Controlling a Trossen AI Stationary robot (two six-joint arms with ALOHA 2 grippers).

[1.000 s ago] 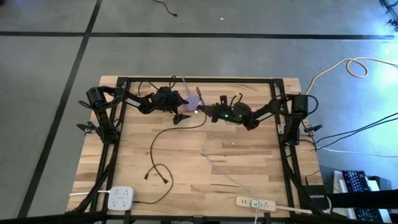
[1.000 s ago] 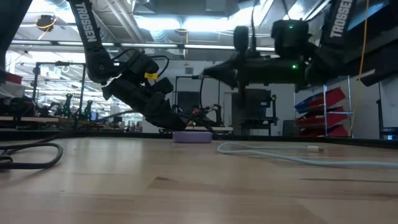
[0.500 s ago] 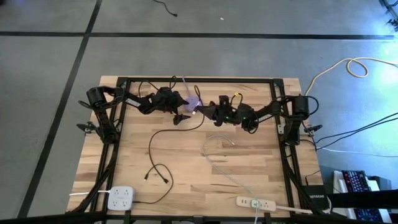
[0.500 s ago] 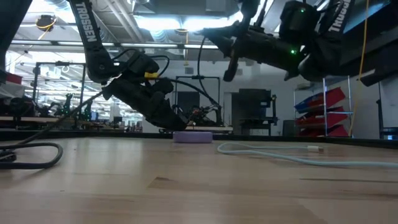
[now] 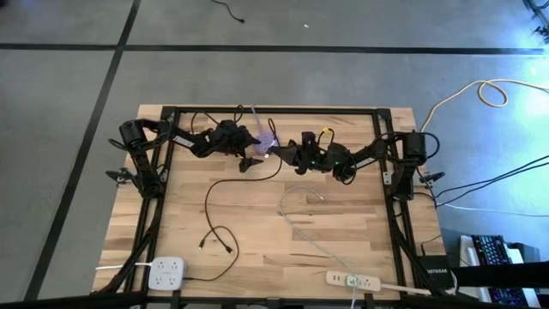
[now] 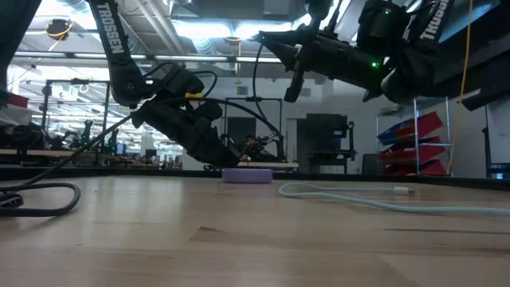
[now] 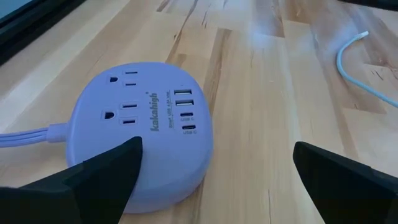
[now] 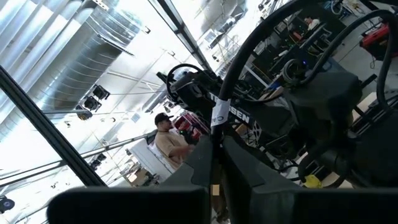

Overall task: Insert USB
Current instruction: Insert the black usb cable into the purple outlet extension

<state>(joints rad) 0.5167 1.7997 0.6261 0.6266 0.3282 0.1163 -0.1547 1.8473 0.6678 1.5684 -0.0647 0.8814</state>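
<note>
A round purple power hub [image 7: 140,124] lies flat on the wooden table at the far middle [image 5: 268,137], with its outlets and USB ports facing up. My left gripper [image 7: 217,149] is open and slants down at the hub's near rim [image 5: 255,156]. My right gripper [image 5: 279,153] is shut on a black cable [image 8: 249,56]. It sits just right of the hub, raised and tipped upward [image 6: 267,40]. The cable runs off over the table toward the near left [image 5: 208,202]. Its USB plug does not show plainly. My left gripper has one finger [image 7: 99,174] in front of the hub's near rim; whether it touches the hub I cannot tell. My right gripper pinches the black cable [image 8: 213,140] between its two fingers, just below a white label [image 8: 217,115]. The fingers slant upward toward the table's left. The cable rises past the fingertips and arcs away, clear of the table.
A pale blue cable [image 5: 300,219] lies loose on the table's right half [image 6: 358,198]. Two white power strips sit at the near edge, one on the left [image 5: 167,273] and one on the right [image 5: 353,280]. A person [image 8: 165,140] shows in the room beyond.
My right gripper has risen and tipped from level to pointing upward, still shut on the black cable, and has then held still. The cable's stretch toward the left has been drawn up off the table. My left gripper has kept still.
</note>
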